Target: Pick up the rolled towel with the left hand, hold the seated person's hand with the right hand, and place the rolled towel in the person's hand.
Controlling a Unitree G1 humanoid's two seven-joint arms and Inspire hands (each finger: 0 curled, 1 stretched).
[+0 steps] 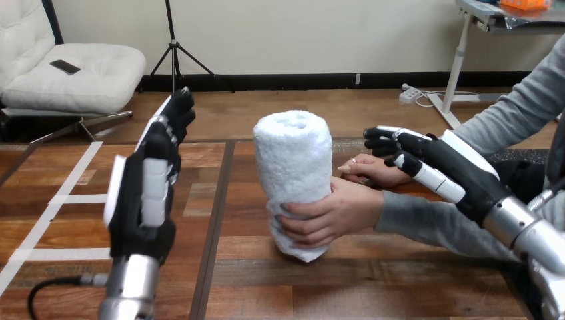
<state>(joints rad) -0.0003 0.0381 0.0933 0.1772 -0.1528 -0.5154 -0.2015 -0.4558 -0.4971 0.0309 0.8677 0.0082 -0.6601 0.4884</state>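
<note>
Beside the rolled towel (293, 160), left robot hand (143, 200) raised flat, right robot hand (440, 167) unclenched by person's hand (374, 171)

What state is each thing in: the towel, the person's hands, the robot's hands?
rolled towel: upright on the table, held low.
person's near hand: curled round the towel.
person's far hand: beside the towel, fingers relaxed.
left hand: open, raised, apart from the towel.
right hand: open, above the person's far hand; contact unclear.

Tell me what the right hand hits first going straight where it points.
Likely the rolled towel, near its top: the right hand points left at it. The person's farther hand lies beneath that line; depth unclear.
</note>
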